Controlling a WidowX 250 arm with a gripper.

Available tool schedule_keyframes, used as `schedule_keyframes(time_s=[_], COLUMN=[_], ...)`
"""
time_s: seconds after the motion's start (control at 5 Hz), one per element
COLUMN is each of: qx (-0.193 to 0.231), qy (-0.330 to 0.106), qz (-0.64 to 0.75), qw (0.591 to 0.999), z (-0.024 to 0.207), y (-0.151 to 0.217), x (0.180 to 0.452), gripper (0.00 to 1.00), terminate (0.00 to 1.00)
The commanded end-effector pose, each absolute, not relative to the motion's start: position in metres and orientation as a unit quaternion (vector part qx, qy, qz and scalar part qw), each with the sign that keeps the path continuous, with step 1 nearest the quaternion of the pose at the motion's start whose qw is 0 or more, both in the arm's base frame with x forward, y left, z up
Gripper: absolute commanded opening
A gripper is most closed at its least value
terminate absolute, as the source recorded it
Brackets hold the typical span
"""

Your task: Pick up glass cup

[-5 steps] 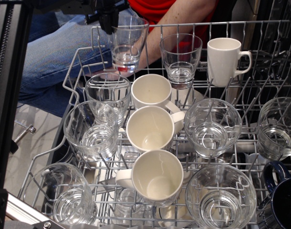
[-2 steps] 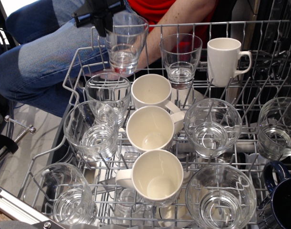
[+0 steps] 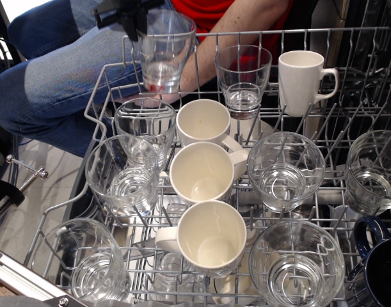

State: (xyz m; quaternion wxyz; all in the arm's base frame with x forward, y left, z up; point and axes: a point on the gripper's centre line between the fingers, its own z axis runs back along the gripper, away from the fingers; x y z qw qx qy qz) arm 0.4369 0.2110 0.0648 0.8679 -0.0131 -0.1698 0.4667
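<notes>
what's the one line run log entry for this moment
phase: lift | gripper: at glass cup rim, top left | cup: raised above dish rack, upright | other glasses and mugs: in rack

The black gripper is being cut off by the top edge, but its fingers can be seen closed on a glass rim. The tall clear tapered glass tumbler is showing slightly blurred. The dark blue mug is running off the right edge, and the seated person in blue jeans is being cropped.

Wire rack carries glasses and mugs.
</notes>
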Motion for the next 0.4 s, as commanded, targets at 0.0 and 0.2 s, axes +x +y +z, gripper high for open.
schedule_keyframes(time_s=[0.0, 0.2], qx=[-0.009, -0.01], qy=[-0.243, -0.237], qz=[0.461, 0.455], qw=[0.853, 0.859], z=[0.1445, 0.1416], y=[0.2157, 0.2146], x=[0.4616, 0.4599], gripper=[0.0, 0.0], terminate=[0.0, 1.0])
